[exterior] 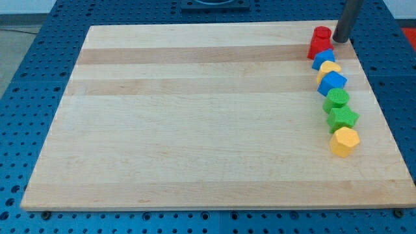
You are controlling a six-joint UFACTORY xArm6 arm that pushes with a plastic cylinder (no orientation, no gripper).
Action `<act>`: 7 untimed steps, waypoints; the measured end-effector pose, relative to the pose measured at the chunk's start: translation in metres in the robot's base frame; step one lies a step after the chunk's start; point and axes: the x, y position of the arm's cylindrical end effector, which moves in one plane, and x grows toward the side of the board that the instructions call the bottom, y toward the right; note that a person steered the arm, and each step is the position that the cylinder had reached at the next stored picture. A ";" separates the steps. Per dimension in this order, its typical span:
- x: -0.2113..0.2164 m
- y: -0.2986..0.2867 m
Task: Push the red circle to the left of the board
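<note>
The red circle (322, 33) stands near the board's top right corner, at the head of a column of blocks. A second red piece (317, 49) sits against its lower side; its shape is unclear. My tip (340, 41) is just to the right of the red circle, very close to it or touching it. The dark rod rises from there out of the view's top.
Below the red blocks the column runs down the right side: a blue block (323, 60), a yellow block (329, 68), a blue block (333, 82), a green block (337, 99), a green star (342, 118) and a yellow hexagon (344, 141). The wooden board (195, 117) lies on a blue perforated table.
</note>
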 end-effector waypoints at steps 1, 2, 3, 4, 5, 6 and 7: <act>0.000 -0.008; 0.000 -0.008; 0.000 -0.009; 0.003 -0.030; 0.003 -0.047; 0.003 -0.072; 0.003 -0.097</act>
